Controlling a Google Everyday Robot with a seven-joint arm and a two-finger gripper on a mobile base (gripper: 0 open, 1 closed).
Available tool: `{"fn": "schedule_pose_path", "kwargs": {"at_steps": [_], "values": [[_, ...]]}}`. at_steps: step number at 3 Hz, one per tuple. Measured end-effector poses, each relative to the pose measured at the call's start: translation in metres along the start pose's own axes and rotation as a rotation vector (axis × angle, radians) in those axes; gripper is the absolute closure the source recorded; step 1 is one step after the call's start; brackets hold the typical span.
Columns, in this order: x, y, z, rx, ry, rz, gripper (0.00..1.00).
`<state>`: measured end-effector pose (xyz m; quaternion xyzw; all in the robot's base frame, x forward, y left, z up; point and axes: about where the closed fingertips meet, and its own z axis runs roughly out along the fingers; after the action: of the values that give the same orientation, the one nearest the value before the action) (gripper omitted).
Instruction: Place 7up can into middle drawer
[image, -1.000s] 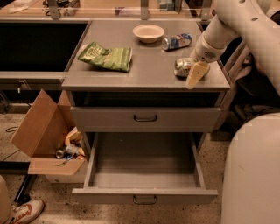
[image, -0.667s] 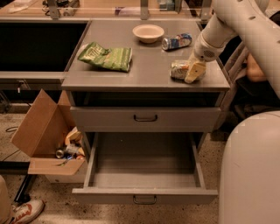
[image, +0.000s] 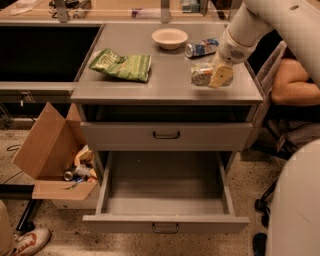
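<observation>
Progress: middle drawer (image: 165, 196) is pulled fully out; I judge the can just lifted.
Can: 7up can (image: 201, 74) is held on its side just above the cabinet top (image: 150, 89), towards the right front.
Gripper: gripper (image: 220, 75) is at the can's right end, pinching it.
Arm: arm (image: 252, 22) slants down from the upper right.
Left: carry over, lower into the drawer.
</observation>
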<state>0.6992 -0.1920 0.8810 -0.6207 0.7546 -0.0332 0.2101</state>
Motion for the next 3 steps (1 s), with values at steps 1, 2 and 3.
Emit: {"fn": "schedule_pose_path", "kwargs": {"at_steps": [1,2,3], "values": [[-0.013,0.038,-0.007,-0.026,-0.048,0.029,1.00],[-0.008,0.060,0.013,-0.082,-0.032,0.031,1.00],[-0.008,0.065,0.014,-0.083,-0.029,0.028,1.00]]}}
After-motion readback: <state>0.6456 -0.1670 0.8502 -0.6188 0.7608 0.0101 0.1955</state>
